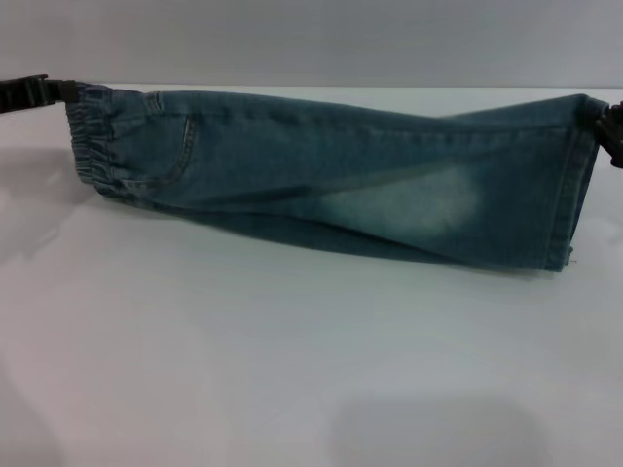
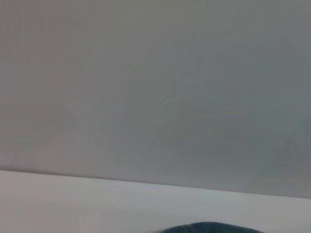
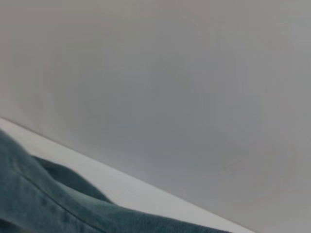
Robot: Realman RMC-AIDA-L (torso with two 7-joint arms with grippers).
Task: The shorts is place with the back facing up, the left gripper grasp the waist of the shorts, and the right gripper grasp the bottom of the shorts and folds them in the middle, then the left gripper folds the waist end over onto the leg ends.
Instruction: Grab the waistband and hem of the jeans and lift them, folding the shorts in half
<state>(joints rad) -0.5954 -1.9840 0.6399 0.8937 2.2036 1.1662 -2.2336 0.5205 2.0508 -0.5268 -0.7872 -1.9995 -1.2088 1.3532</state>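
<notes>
The blue denim shorts [image 1: 331, 175] are stretched out sideways in the head view, folded lengthwise and hanging with their lower edge close to the white table [image 1: 292, 370]. The elastic waist [image 1: 92, 141] is at the left, the leg ends [image 1: 574, 195] at the right. My left gripper [image 1: 66, 91] holds the top corner of the waist. At the right edge of the view, my right gripper [image 1: 602, 122] holds the upper corner of the leg ends. A sliver of shorts [image 2: 209, 227] shows in the left wrist view, and a larger fold of shorts [image 3: 39, 204] in the right wrist view.
A plain grey wall [image 1: 311, 39] stands behind the table's far edge. Bare white tabletop stretches in front of the shorts toward me.
</notes>
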